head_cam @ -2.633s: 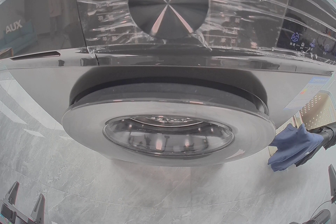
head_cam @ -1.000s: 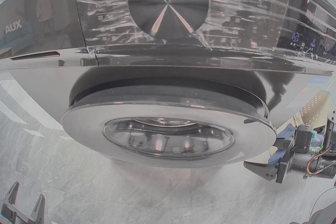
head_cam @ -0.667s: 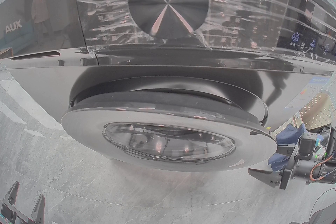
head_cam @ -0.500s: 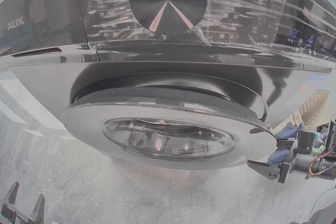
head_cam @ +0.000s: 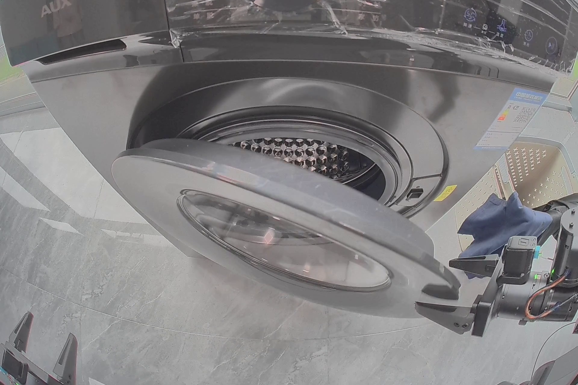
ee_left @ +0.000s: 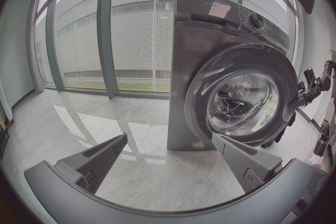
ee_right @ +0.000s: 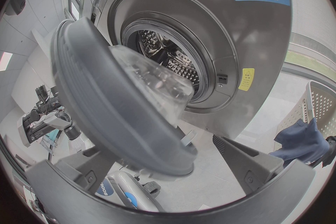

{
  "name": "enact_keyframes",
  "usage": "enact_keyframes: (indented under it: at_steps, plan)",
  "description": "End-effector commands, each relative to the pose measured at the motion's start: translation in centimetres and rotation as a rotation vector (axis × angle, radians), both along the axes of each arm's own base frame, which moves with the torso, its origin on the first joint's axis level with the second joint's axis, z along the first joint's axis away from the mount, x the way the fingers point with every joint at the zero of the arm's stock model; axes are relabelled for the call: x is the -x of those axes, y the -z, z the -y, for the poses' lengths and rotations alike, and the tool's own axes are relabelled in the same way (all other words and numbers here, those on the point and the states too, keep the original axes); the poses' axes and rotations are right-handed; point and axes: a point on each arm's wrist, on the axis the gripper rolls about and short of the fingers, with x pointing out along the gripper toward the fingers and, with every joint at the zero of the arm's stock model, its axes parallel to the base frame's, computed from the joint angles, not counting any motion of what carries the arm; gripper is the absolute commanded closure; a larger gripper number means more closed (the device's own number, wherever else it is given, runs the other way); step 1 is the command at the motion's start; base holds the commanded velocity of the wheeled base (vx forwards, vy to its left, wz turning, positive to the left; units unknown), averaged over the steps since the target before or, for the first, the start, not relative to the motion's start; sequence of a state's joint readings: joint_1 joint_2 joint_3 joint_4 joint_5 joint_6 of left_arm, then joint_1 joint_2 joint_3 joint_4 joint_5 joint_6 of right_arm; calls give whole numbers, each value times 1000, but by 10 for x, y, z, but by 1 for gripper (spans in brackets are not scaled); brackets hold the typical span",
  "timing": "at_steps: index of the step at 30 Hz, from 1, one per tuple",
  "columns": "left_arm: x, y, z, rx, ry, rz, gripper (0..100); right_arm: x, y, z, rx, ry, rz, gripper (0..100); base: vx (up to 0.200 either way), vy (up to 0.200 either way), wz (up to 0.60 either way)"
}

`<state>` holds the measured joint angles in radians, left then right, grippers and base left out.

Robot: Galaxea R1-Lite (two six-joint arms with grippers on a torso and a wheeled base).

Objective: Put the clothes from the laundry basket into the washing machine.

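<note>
On grey floor (head_cam: pixel 180 320) by the washing machine (head_cam: pixel 84 97), wide-spread jaws of our right gripper (head_cam: pixel 435 284) straddle the half-open door (head_cam: pixel 150 181) at its rim, clamping nothing; next, we should swing it wider.

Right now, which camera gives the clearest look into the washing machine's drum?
The right wrist view: it looks past the open door into the drum, perforated wall plain. The head view catches a strip of that wall above the door. In the left wrist view the door covers it.

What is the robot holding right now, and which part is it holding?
The right gripper's open jaws straddle the free edge of the washing machine door, hooking its rim rather than clamping it. The left gripper holds nothing.
</note>
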<state>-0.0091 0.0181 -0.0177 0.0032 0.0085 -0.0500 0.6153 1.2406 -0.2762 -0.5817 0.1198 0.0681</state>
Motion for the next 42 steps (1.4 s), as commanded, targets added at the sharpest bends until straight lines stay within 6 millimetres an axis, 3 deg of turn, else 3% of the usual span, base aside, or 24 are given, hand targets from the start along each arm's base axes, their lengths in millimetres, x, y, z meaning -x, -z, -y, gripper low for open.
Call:
enact_keyframes:
  at_steps: [1, 11, 19, 26, 34, 42]
  plan:
    - [0, 5, 0, -1, -1, -1, 0, -2, -6, -1, -14, 4, 21, 0, 0, 0, 0]
    - [0, 5, 0, 1, 1, -3, 0, -8, 3, -13, 22, -36, -24, 0, -180, 0, 0]
    - [0, 5, 0, 1, -1, -1, 0, 0, 6, -17, 21, -80, -38, 0, 0, 0, 0]
    - [0, 5, 0, -1, 2, -3, 0, -12, -2, -19, 12, -32, -10, 0, 0, 0, 0]
    - [0, 5, 0, 1, 2, -3, 0, -14, 5, -34, 37, -85, -49, 0, -150, 0, 0]
    - [0, 5, 0, 2, 1, -3, 0, 1, 21, -18, 72, -76, -88, 0, 0, 0, 0]
